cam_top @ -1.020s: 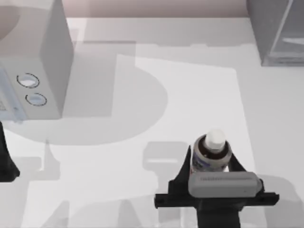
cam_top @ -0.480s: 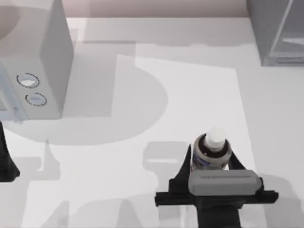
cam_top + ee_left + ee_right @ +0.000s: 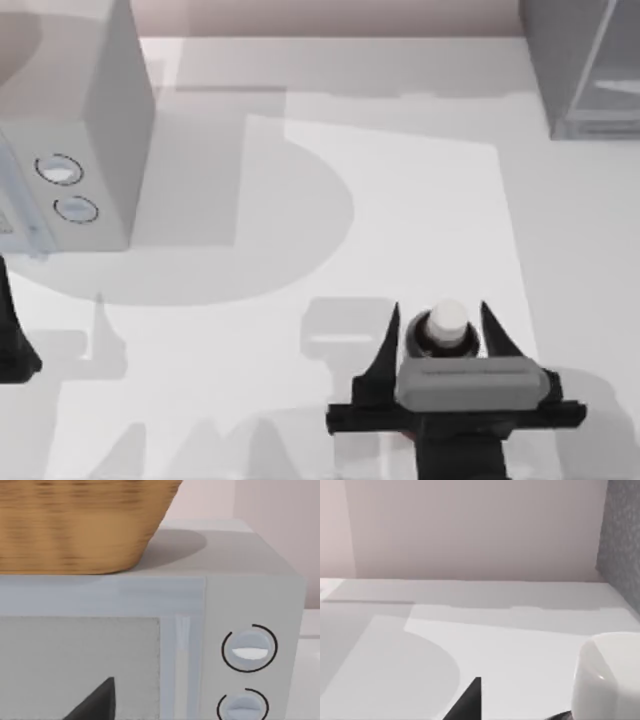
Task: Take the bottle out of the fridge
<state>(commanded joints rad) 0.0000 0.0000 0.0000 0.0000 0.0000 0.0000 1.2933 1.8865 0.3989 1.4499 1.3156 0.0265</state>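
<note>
Top view: right gripper (image 3: 441, 318) jaws open, straddling upright bottle (image 3: 447, 329) on tabletop (image 3: 300, 300), well apart from fridge (image 3: 580, 65). Left arm parked at left edge. Right wrist view: white cap (image 3: 607, 675) close by.

A light grey box-shaped microwave (image 3: 70, 150) with two round black-ringed dials (image 3: 60, 170) stands at the white table's (image 3: 400, 220) far left, a woven tan wicker basket (image 3: 80, 525) resting on top
</note>
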